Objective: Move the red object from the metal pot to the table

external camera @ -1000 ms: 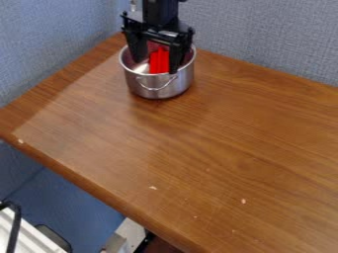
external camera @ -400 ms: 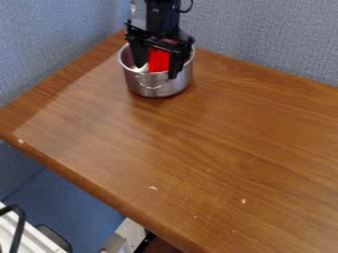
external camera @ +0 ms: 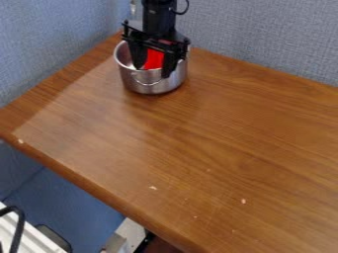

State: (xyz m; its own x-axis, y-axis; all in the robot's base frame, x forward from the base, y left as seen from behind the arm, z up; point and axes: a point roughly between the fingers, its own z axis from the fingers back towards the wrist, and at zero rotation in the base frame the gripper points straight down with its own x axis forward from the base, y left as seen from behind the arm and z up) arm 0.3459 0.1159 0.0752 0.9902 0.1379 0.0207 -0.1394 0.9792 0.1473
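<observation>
Jaws (external camera: 156,54) have drawn in around the red object (external camera: 153,59) over the last second; the object now sits a bit higher and less of it shows below the fingers, and the metal pot (external camera: 153,78) has shifted slightly toward the left of the view along with them. Looks like the grasp is being made, so the lift out probably comes next; the pot moving too hints that something may be pushing or catching on it, worth watching. Whether the jaws are clamped on the object or just beside it, can't tell, dark fingers hide the contact. Red object still inside the pot, near its rim, not on the counter (external camera: 185,158), so the move is undone. Count: one red object, one pot, one counter, one robot arm (external camera: 160,14).
</observation>
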